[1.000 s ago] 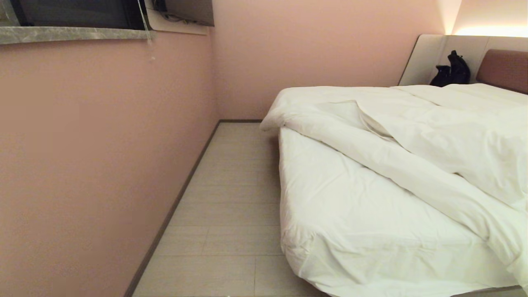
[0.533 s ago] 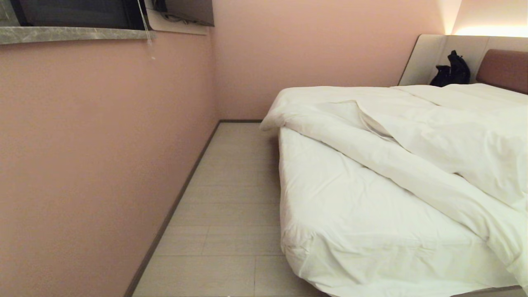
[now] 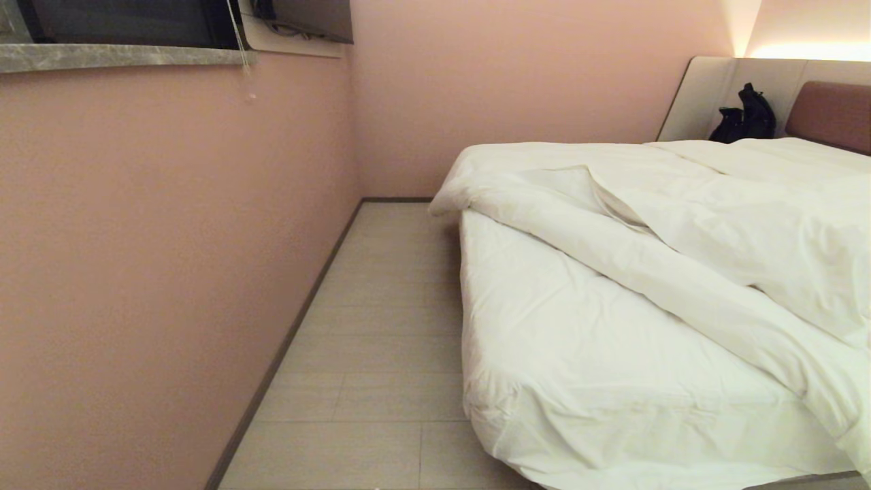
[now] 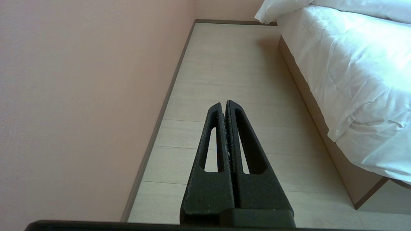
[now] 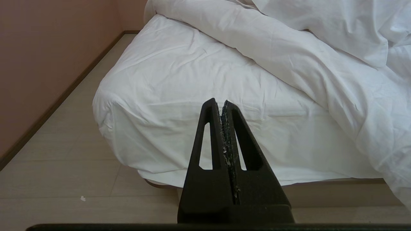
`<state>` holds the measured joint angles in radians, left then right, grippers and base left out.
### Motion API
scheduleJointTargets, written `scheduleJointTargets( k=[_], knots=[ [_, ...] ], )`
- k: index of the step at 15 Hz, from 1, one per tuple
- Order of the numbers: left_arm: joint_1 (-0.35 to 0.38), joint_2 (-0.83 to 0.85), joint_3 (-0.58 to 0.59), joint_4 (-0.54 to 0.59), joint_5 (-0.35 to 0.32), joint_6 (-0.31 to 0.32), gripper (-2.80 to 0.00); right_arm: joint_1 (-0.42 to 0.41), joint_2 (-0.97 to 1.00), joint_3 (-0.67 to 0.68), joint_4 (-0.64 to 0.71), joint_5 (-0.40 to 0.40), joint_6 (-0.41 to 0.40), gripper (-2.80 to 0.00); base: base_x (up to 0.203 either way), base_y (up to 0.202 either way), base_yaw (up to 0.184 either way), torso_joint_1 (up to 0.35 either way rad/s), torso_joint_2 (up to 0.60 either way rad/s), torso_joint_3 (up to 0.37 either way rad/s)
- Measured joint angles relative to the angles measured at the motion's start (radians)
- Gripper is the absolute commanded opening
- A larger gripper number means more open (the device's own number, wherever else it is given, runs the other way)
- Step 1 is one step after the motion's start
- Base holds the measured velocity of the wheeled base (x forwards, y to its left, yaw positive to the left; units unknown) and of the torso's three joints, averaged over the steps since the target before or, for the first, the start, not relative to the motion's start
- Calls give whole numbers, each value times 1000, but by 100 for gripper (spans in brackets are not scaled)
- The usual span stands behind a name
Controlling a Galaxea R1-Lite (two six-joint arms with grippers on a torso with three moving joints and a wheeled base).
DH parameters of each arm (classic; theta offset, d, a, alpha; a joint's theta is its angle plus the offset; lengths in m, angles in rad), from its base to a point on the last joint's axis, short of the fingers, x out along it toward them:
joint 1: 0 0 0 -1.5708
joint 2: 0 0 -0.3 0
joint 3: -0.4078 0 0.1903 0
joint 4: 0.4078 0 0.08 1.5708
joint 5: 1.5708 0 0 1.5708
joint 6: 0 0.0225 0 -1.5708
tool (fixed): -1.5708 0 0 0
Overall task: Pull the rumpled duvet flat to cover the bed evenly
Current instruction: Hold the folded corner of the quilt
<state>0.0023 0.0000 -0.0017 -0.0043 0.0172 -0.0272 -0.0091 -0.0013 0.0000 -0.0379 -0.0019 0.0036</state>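
On the left a plain pink wall runs back to the corner, with a grey marble sill and a dark window above it, exactly as in the earlier head views; nothing in the room has shifted since then. A strip of pale wood-look floor lies between the wall and the wide low bed, whose white fitted sheet lies bare over the near corner. The thick, puffy white duvet is bunched in a diagonal ridge across the bed, from the far left edge, where one corner overhangs the floor, down to the near right edge, leaving the foot uncovered. Behind it a black bag-like object sits against the pale panel beside the reddish-brown padded headboard. Neither arm shows in the head view. The left tool hangs over the floor beside the bed's grey-beige base, its black fingers pressed together and empty. The right tool points at the sheeted near corner, likewise pressed together, touching nothing.
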Motion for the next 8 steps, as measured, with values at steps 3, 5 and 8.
scheduleJointTargets(
  k=[3, 5, 8],
  knots=[
    [0, 0, 0, 0, 0, 1, -280, 0, 0, 0, 0, 0, 0, -280, 0, 0, 0, 0, 0, 0],
    [0, 0, -1, 0, 0, 1, -280, 0, 0, 0, 0, 0, 0, -280, 0, 0, 0, 0, 0, 0],
    [0, 0, -1, 0, 1, 1, -280, 0, 0, 0, 0, 0, 0, -280, 3, -145, 3, -1, 3, 3]
  ],
)
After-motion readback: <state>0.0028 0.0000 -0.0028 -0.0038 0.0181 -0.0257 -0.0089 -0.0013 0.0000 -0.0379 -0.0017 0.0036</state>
